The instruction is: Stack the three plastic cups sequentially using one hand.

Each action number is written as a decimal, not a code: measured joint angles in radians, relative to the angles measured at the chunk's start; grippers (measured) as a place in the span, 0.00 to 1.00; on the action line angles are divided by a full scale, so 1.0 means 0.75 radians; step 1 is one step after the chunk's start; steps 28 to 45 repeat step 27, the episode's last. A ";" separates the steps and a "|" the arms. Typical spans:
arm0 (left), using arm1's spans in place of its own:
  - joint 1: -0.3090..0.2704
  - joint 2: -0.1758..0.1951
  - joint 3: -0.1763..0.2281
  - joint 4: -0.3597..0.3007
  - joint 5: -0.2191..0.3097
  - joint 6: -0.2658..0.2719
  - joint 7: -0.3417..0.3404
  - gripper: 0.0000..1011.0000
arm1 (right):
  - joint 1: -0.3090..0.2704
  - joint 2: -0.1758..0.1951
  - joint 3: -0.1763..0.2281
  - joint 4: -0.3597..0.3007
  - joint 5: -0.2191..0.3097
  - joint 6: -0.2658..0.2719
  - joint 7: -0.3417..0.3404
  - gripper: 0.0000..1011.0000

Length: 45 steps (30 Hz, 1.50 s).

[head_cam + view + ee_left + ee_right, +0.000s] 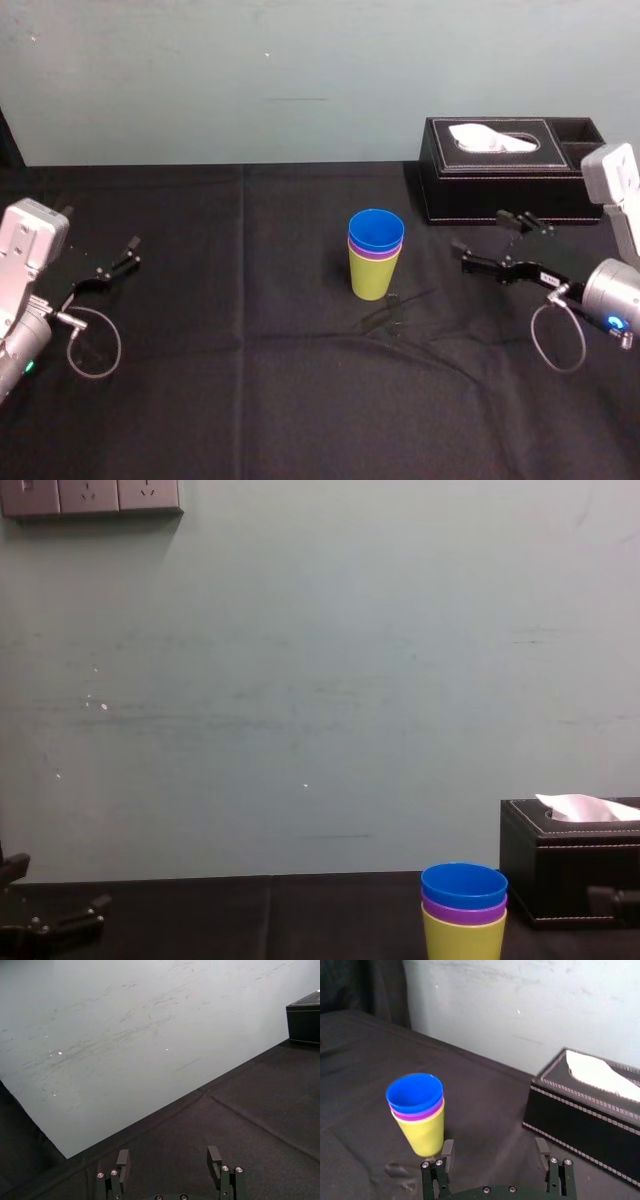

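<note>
Three cups (375, 255) stand nested at the middle of the surface (250, 380), blue in purple in yellow-green. Right gripper (482, 232) hangs near their right, spread; left gripper (126, 254), also spread, sits by the left edge.

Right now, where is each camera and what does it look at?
Head: high up, looking down at the stacked cups; left gripper and right gripper show, open.
Chest: low, looking across at the wall; cups at bottom.
Left wrist: faces cloth and wall; own gripper.
Right wrist: faces cups, tissue box; own gripper.
Head, chest, right wrist share the cups.
</note>
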 joint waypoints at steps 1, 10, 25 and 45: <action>0.000 0.000 0.000 0.000 0.000 0.000 0.000 1.00 | -0.001 -0.002 0.001 0.010 0.000 -0.001 0.001 0.99; 0.000 0.000 0.000 0.000 0.000 0.000 0.000 1.00 | -0.002 -0.008 0.002 0.031 -0.003 -0.006 0.006 0.99; 0.000 0.000 0.000 0.000 0.000 0.000 0.000 1.00 | 0.000 -0.006 -0.001 0.020 -0.004 -0.004 0.008 0.99; 0.000 0.000 0.000 0.000 0.000 0.000 0.000 1.00 | 0.000 -0.006 -0.001 0.020 -0.004 -0.003 0.008 0.99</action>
